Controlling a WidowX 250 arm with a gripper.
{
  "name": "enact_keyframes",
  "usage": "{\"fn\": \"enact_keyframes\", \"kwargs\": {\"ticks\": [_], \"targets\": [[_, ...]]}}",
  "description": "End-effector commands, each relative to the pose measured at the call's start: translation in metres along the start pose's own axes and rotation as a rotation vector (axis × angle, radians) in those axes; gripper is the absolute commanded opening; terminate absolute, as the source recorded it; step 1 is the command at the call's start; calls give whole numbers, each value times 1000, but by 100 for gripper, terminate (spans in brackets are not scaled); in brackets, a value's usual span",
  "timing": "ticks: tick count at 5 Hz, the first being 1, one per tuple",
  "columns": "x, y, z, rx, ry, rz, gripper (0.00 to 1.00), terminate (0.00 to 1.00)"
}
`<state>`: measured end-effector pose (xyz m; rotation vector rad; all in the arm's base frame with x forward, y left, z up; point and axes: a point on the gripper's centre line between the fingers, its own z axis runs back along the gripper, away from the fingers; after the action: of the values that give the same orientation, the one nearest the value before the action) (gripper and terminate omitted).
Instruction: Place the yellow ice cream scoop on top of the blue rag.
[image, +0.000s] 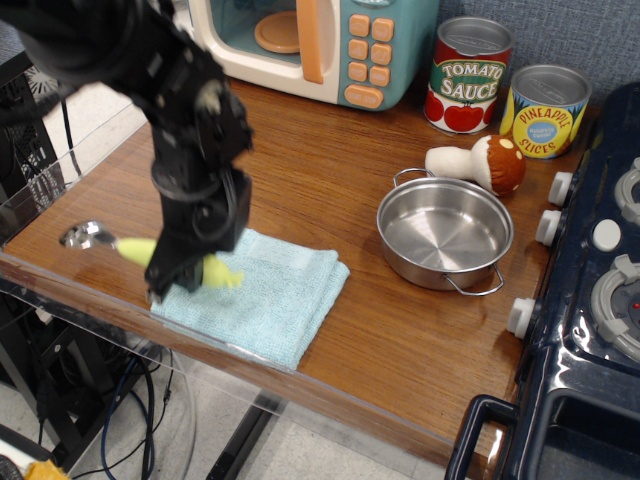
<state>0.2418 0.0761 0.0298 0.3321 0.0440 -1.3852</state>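
The yellow ice cream scoop (135, 250) has a pale yellow-green handle and a shiny metal head (82, 236) that points left. My gripper (178, 274) is shut on the handle and holds the scoop level over the left edge of the blue rag (272, 296). The rag is a folded light blue towel near the table's front edge. The handle's right end (222, 274) sits over the rag; the head hangs out past its left side. I cannot tell whether the scoop touches the rag. The arm hides the rag's left part.
A steel pot (444, 233) stands right of the rag. A toy mushroom (480, 161) lies behind it. Tomato sauce (470, 75) and pineapple (545, 110) cans and a toy microwave (320, 45) stand at the back. A toy stove (600, 300) is at the right.
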Motion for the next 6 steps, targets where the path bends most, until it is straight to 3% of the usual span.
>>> {"fn": "enact_keyframes", "kwargs": {"ticks": [1, 2, 4, 5, 6], "targets": [[10, 8, -7, 17, -21, -28, 0, 0], [5, 9, -8, 6, 8, 8, 100, 0], [-2, 13, 8, 28, -14, 44, 100, 0], [-12, 19, 29, 53, -24, 71, 100, 0], [-21, 27, 52, 63, -76, 102, 100, 0]]}}
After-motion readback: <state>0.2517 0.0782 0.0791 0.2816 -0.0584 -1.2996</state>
